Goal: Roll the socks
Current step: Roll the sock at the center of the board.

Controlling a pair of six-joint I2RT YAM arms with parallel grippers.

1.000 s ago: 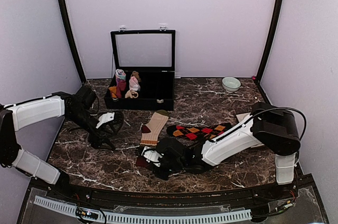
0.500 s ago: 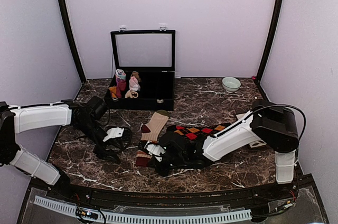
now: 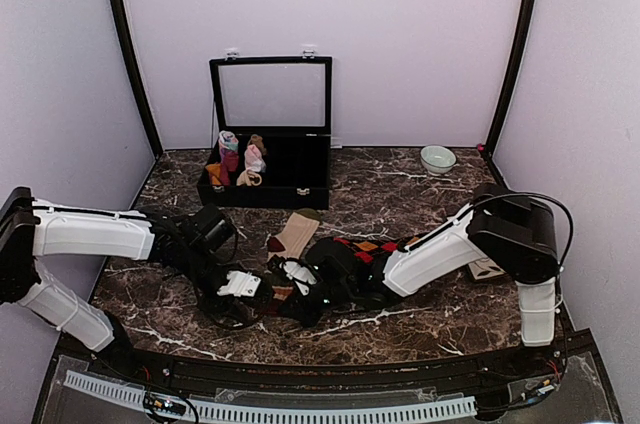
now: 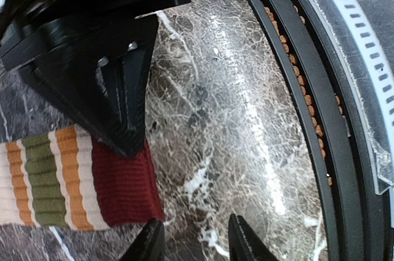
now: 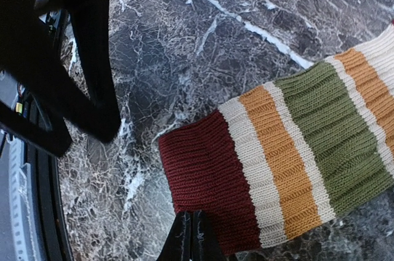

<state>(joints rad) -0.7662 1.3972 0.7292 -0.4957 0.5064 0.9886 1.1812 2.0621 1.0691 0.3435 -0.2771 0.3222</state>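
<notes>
Cream knit sock with orange and green stripes and a maroon end band (image 5: 289,150) lies flat on the dark marble-patterned tabletop (image 3: 420,194). Its maroon band is nearest the arms' bases and the rest runs back toward the middle. A black sock with red and orange argyle diamonds (image 3: 372,246) lies just beside it, partly under the right arm.

The right gripper (image 5: 191,236) has its jaws pressed fully together at the hem of the maroon band, seemingly with a thin pinch of knit between them. The left gripper (image 4: 194,245) is partly open and holds nothing. Its tips hang over bare marble just beside the band's corner.

The main risk is that the pinch is shallow. If the roll starts from so little fabric at one edge, the hem could slip free or the band could fold crooked, giving a loose, slanted roll. The left jaws sit off the fabric, so they may close on marble rather than sock. The two grippers are very near each other and could knock together. The right arm could also drag the argyle sock along.
</notes>
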